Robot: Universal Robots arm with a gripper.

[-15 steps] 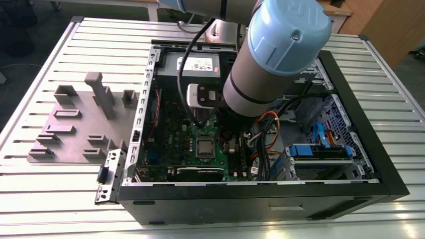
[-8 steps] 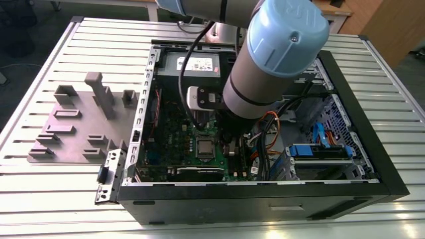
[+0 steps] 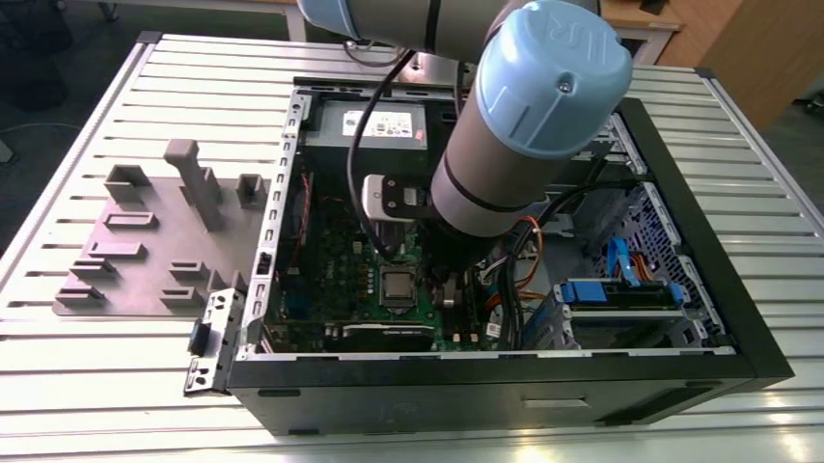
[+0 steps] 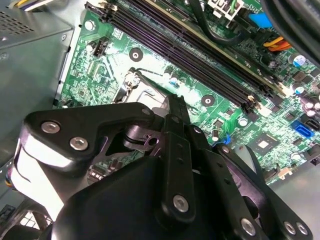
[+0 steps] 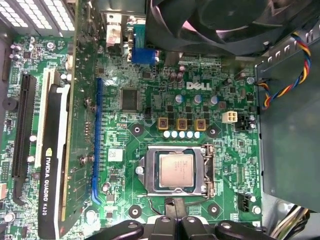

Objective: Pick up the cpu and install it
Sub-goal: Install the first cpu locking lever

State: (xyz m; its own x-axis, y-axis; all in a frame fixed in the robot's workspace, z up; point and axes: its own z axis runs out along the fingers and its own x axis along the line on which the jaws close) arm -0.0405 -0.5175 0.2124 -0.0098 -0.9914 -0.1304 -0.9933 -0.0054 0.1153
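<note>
My arm, with its pale blue cap and grey sleeve (image 3: 515, 125), reaches down into the open black computer case (image 3: 515, 386), which lies on its side on a slatted light-metal table (image 3: 103, 367). My black gripper (image 5: 175, 220) hangs just above the green motherboard (image 5: 150, 140), close beside the rectangular silver socket frame (image 5: 175, 172). The cpu (image 5: 176, 170), a small flat square chip with a silvery-grey metal top, already sits inside that frame, flat and square to its edges; in the exterior view it appears as a small pale square (image 3: 397, 286) low on the board, right next to my wrist. I hold nothing. My jaws are shut; in the first wrist view the black knuckles (image 5: 197, 230) bunch together at the picture's edge, and in the second wrist view my own black linkage with its silver screws (image 4: 170, 150) covers the tips. In that second wrist view the socket frame (image 4: 145, 92) peeks out just beyond my fingers, and long dark memory slots (image 4: 200, 50) run across the board past it. In the first wrist view a black graphics card with a white stripe (image 5: 50, 180) stands in a slot well apart from the socket, beside a blue expansion slot (image 5: 96, 140), and a big black round fan (image 5: 220, 25) overhangs the board's far side. On the table, towards the exterior view's left of the case, lies a flat grey fixture plate with upright blocks (image 3: 154, 241).
</note>
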